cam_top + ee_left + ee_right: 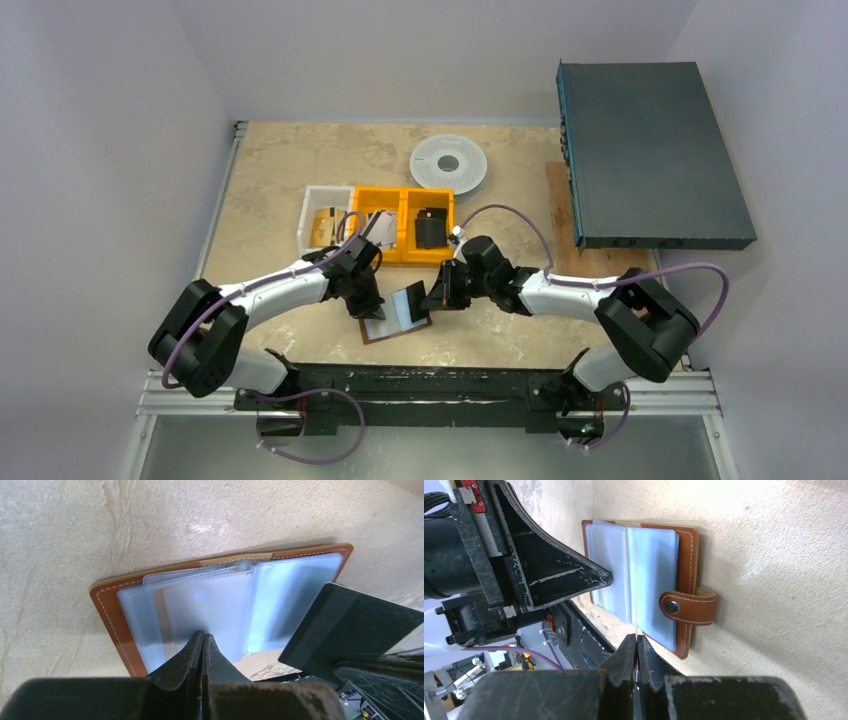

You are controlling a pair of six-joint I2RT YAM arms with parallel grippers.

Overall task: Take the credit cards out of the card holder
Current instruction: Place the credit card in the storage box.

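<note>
The card holder [385, 331] lies open on the table, brown leather with pale blue plastic sleeves [205, 605]; its snap strap [689, 607] sticks out to one side. My left gripper [204, 636] is shut, its tips pressing down on the middle sleeve; it also shows in the top view [372, 307]. My right gripper [636, 637] is shut on a credit card [636, 580], seen edge-on as a thin pale line standing above the holder. In the top view the card [410, 302] looks dark and tilted, held by the right gripper [433, 299]. Cards inside the sleeves cannot be made out.
Behind the holder stand two orange bins [405, 192], one holding a black wallet-like item [431, 228], and a clear bin [310, 215]. A white spool [449, 162] lies further back. A dark teal box [650, 155] sits on a wooden board [560, 200] at the right.
</note>
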